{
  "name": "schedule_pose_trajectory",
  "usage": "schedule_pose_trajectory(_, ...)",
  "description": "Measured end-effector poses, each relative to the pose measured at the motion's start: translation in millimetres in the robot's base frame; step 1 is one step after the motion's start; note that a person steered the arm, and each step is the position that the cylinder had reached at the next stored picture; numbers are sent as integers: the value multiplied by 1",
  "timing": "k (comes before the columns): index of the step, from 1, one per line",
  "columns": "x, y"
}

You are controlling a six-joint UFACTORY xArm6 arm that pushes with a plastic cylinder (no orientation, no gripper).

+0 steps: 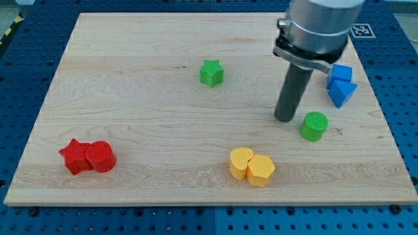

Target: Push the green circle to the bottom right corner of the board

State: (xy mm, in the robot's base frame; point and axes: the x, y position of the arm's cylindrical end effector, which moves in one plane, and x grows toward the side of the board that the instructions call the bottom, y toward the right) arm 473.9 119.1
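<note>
Pincer: none fitted, so neither open nor holding anything; only a straight dark rod under a grey metal collar.
My tip (285, 118): resting on the bench, just beside the green circle on its upper-left side; whether touching, cannot tell.
Green circle (314, 125): short ribbed cylinder, matte, right of centre, short of the bottom right corner.
Blue blocks: a cube-like blue block (340, 72) above a wedge-like blue triangle (342, 92), touching, close to the right edge, up and right of the circle.
Green star (211, 72): alone, upper middle, well apart from the rest.
Yellow blocks: rounded yellow block (240, 162) touching a yellow hexagon (261, 170), bottom centre.
Red blocks: red star (76, 156) touching a red cylinder (100, 156), bottom left.
Bench (144, 111): pale wooden board, fine straight grain, on blue pegboard.
Open room: bare wood from the circle down to the bottom right corner.
</note>
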Motion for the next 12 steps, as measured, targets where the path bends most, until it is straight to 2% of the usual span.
schedule_pose_trajectory(1, 1, 0)
schedule_pose_trajectory(3, 41, 6)
schedule_pose_trajectory(5, 19, 3)
schedule_pose_trajectory(7, 15, 11)
schedule_pose_trajectory(11, 18, 40)
schedule_pose_trajectory(12, 31, 45)
